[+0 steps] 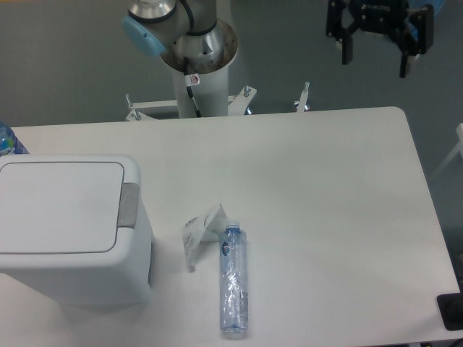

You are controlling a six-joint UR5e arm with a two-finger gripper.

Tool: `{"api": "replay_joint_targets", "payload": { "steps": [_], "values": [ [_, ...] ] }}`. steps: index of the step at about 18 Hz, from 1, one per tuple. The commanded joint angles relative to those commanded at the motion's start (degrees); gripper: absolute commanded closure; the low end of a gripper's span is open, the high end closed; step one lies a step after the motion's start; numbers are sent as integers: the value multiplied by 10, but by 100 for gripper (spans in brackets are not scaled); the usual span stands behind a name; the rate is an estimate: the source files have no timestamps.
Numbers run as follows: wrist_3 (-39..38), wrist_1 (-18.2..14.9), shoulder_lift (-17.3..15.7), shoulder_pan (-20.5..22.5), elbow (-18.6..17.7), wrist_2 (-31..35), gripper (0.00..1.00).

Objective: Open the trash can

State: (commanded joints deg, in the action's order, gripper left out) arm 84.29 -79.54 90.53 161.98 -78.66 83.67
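The big white boxy plastic trash can (69, 231) sits at the lower left of the frame, flat lid down, grey push-button tab (129, 205) on its right edge. My black two-finger claw (377, 58) hangs way off at the upper right, fingers spread, holding nothing. My worry is the long diagonal run: land off that narrow tab and I just shove the bin, or clip the clear plastic bottle (234, 288) and crumpled wrapper (200, 231) on the white bench (325, 202).

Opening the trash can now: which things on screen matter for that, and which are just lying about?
For the job:
trash can, lid shut
grey push-button tab
gripper, fingers apart, holding nothing

Lying about:
plastic bottle on its side
crumpled clear wrapper
blue-capped bottle at the left edge
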Motion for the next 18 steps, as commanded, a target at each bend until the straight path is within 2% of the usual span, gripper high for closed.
{"api": "replay_joint_targets", "payload": {
  "steps": [6, 10, 15, 18],
  "values": [
    [-1, 3, -1, -2, -3, -1, 0],
    [-43, 14, 14, -21, 3, -3, 0],
    [-177, 60, 29, -60, -1, 3, 0],
    [-264, 75, 35, -83, -4, 3, 0]
  ]
}}
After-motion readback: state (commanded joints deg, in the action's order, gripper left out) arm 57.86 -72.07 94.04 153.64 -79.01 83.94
